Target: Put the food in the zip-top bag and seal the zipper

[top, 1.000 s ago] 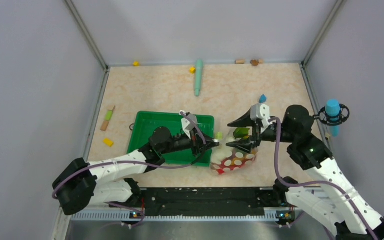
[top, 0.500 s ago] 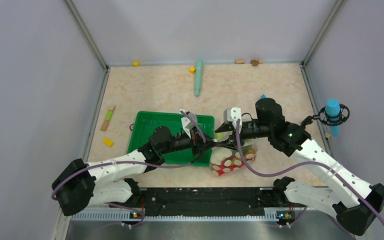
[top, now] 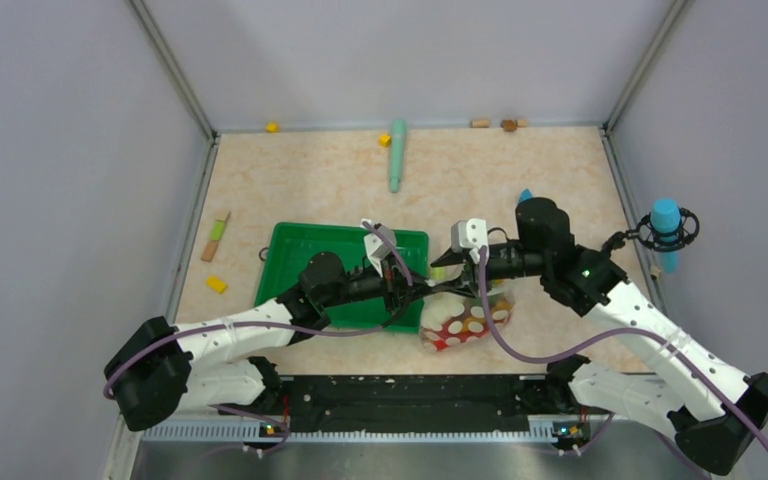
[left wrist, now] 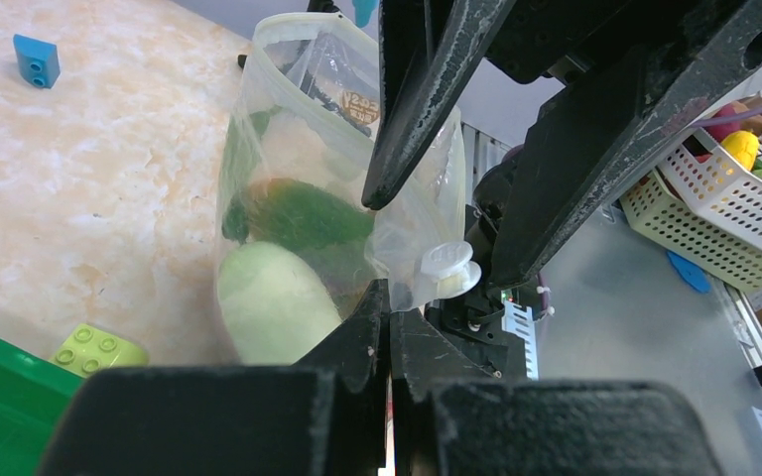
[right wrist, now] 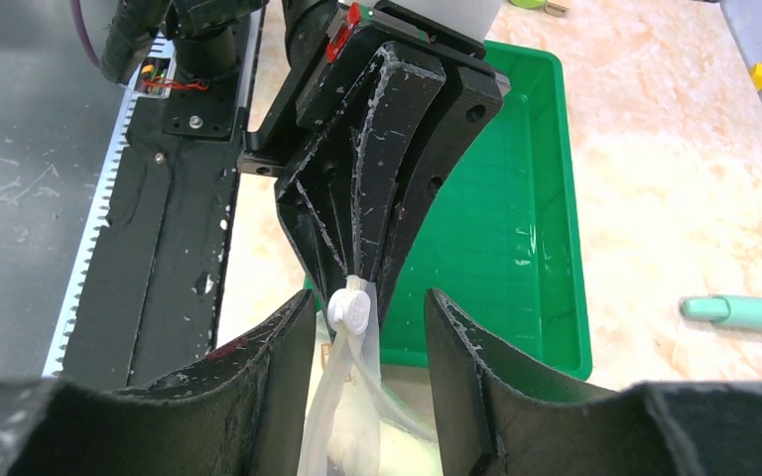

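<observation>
While the left end effector [left wrist: 389, 309] is clamped on the zip-top bag [left wrist: 293, 139], the right end effector [right wrist: 368, 296] stands apart around its mouth.

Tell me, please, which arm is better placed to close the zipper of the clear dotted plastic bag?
Probably the right: the right hand is open, straddling the small white round zipper slider. The left hand is shut on the edge of the clear dotted plastic bag beside it, anchoring it.
</observation>
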